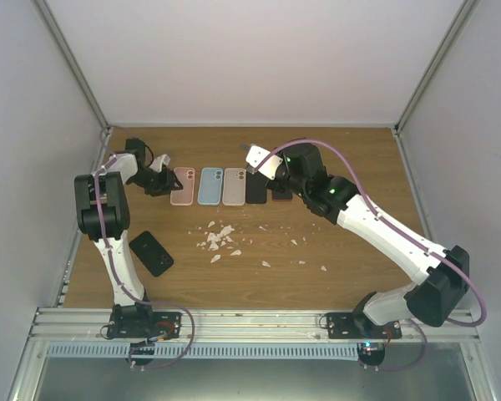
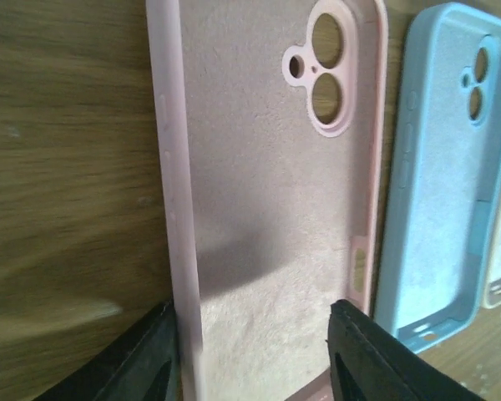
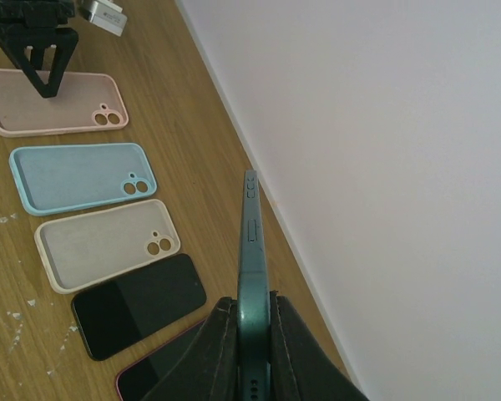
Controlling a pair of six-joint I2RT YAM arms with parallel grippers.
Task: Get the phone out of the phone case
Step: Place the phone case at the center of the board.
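My right gripper (image 1: 273,171) (image 3: 253,305) is shut on a dark green phone (image 3: 252,251), held edge-on above the table; the phone barely shows in the top view (image 1: 259,159). Below it lie a bare black phone (image 1: 255,189) (image 3: 138,305) and a phone in a pink-rimmed case (image 1: 281,191) (image 3: 163,368). My left gripper (image 1: 161,181) (image 2: 252,311) is open over the near end of an empty pink case (image 1: 182,185) (image 2: 267,184). One finger (image 2: 142,359) is outside its left wall. The other finger (image 2: 363,355) is over its inside.
An empty blue case (image 1: 210,185) (image 2: 442,192) and an empty beige case (image 1: 234,186) (image 3: 100,242) lie in the row between the pink case and the black phone. Another black phone (image 1: 152,252) lies at the front left. White scraps (image 1: 217,238) litter the middle. A white wall stands close behind.
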